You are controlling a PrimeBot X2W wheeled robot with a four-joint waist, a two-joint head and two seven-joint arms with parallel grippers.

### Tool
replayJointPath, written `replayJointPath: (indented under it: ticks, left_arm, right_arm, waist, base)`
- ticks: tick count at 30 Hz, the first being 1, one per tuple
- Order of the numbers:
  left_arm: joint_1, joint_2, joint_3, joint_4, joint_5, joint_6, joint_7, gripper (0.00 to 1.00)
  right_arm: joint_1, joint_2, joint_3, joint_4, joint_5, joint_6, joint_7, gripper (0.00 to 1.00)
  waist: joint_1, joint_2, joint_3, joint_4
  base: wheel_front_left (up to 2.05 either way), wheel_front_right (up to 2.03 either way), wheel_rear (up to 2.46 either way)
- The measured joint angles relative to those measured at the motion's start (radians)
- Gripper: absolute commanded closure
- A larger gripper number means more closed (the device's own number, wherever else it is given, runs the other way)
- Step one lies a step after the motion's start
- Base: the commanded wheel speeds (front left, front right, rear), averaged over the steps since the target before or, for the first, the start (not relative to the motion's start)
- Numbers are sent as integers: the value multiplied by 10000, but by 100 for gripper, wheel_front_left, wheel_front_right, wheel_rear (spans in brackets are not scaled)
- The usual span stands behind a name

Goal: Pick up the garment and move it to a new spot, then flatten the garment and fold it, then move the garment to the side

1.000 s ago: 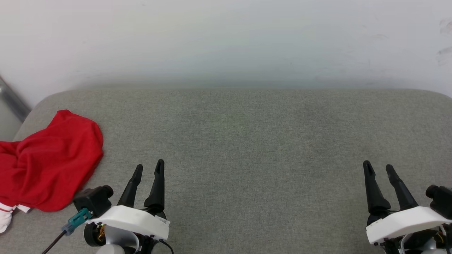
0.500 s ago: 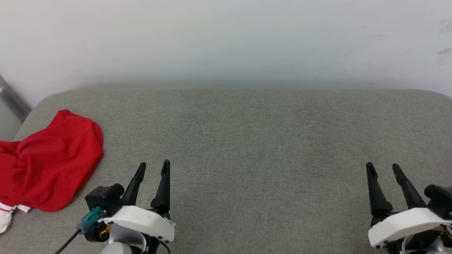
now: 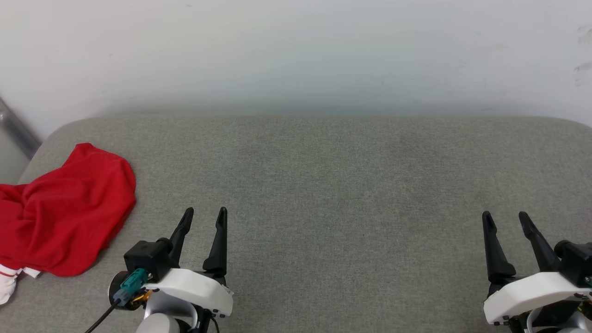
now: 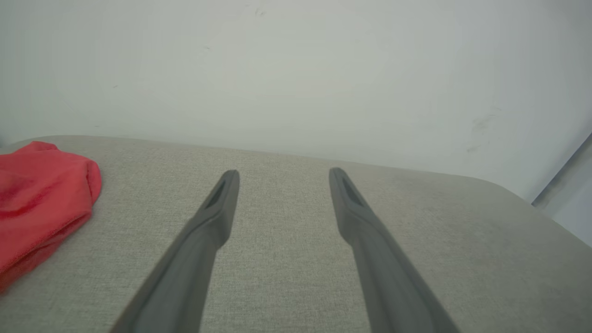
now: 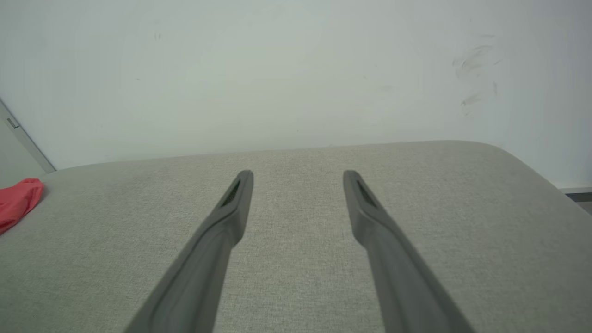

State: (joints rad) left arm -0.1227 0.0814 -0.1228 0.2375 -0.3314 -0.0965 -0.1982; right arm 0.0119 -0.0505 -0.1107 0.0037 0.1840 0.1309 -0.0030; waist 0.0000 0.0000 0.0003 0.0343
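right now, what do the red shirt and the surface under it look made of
Red shirt: soft, thin cloth, likely knit, matte; it lies in limp folds. Surface: grey woven fabric, matte, with a fine visible weave; rounded corners hint at padding.

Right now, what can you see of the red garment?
The garment is bright red, soft knit-looking cloth, crumpled in a loose heap with folds, not flattened. A white sleeve end with red stripes peeks out at its near edge. It lies at the left end of the grey padded surface, partly cut off by the head view's edge. Nothing grips it; the open left gripper stands apart to its right.
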Motion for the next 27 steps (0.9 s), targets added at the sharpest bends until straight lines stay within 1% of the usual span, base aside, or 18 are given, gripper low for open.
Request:
replayJointPath:
  ticks: [17, 27]
  left_arm:
    - [-100, -90, -109, 148, 909, 12, -349, 0]
    - [-226, -155, -201, 276, 1331, 6, -520, 0]
  right_arm:
    - [0, 0, -40, -13, -959, 0, -245, 0]
    - [-12, -2, -67, 94, -1277, 0, -405, 0]
  waist:
    - [0, 0, 55, 22]
    - [0, 0, 85, 134]
  base:
    - [0, 0, 0]
    - [0, 0, 0]
